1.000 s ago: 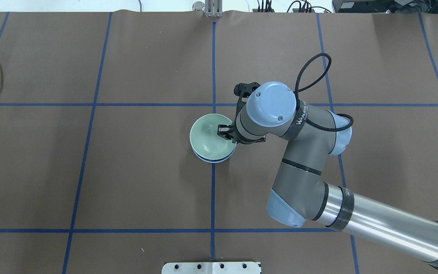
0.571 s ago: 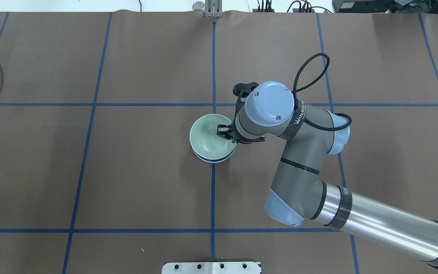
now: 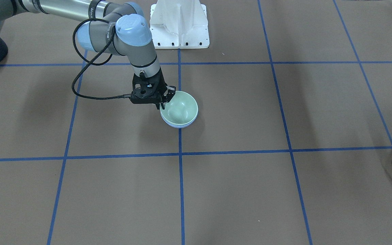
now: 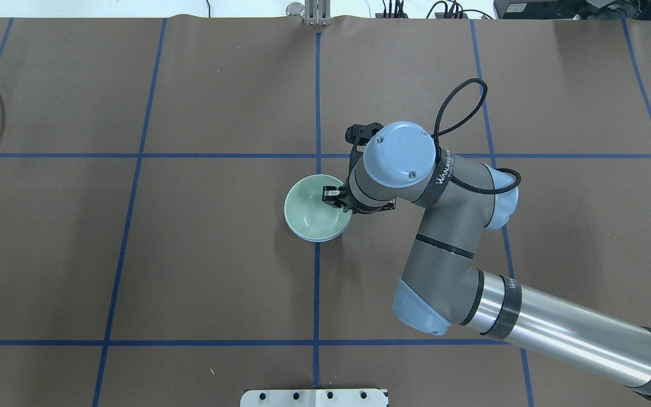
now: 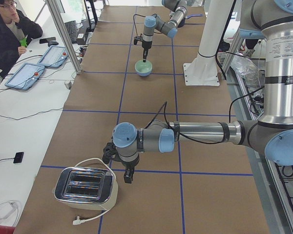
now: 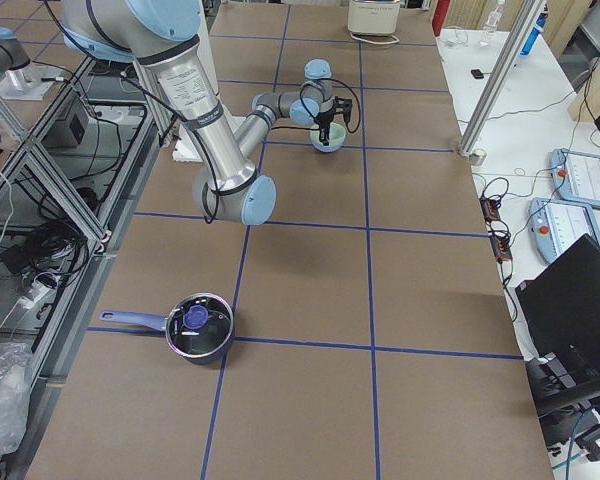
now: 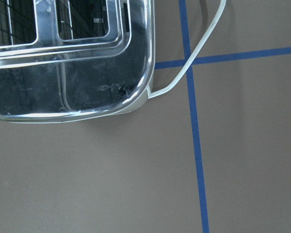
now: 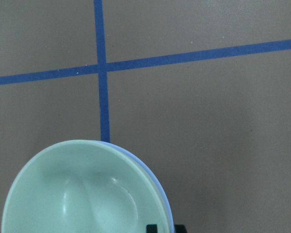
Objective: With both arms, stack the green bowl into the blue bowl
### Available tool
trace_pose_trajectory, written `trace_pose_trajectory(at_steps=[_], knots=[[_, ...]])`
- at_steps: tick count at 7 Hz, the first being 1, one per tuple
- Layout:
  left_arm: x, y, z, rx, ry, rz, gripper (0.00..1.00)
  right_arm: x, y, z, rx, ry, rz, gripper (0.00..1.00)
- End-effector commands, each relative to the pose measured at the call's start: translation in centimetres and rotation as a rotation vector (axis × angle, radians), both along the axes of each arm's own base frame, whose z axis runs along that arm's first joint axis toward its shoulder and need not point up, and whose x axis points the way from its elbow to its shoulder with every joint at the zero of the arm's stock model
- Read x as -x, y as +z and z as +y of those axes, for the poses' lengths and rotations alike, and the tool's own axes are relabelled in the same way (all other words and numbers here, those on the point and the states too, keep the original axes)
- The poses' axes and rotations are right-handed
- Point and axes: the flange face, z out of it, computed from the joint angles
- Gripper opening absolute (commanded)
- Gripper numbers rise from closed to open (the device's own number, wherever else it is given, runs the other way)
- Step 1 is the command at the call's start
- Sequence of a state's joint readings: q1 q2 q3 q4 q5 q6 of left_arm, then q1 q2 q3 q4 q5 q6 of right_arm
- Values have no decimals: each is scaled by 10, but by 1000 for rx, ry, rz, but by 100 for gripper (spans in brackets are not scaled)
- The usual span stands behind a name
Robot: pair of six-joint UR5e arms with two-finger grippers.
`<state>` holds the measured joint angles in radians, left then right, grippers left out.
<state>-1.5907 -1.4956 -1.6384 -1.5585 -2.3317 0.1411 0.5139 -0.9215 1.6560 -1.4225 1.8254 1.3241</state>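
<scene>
The green bowl sits nested inside the blue bowl, of which only a thin rim shows, near the table's middle. My right gripper stands over the bowls' right rim with its jaws apart, one finger inside the green bowl and one outside. The front view shows the same straddle, with the gripper at the rim of the green bowl. The right wrist view shows the green bowl and the blue rim. My left gripper hangs far off beside a toaster; it is open.
A chrome toaster with a white cord stands at the table's left end, also in the left wrist view. A lidded saucepan sits at the right end. The white pedestal stands at the robot's side.
The green bowl has dropped from a raised, tilted hold down into the blue bowl. The right gripper stayed at the rim and let go.
</scene>
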Motion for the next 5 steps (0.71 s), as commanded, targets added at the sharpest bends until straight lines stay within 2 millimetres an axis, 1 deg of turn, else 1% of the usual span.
trace_pose_trajectory(at_steps=[1,2,3,4,5], knots=[[0,0,0,0,0,0,98,-2,-3,-2,-16,-7,-4,53],[0,0,0,0,0,0,98,-11,-12,-10,-23,-1,-16,100],[0,0,0,0,0,0,98,-28,-16,-24,-21,-17,-30,100],[0,-1,0,-1,0,0,98,-59,-12,-50,-7,-33,-44,100],[0,-1,0,0,-1,0,98,-88,5,-75,-13,-39,-17,100]])
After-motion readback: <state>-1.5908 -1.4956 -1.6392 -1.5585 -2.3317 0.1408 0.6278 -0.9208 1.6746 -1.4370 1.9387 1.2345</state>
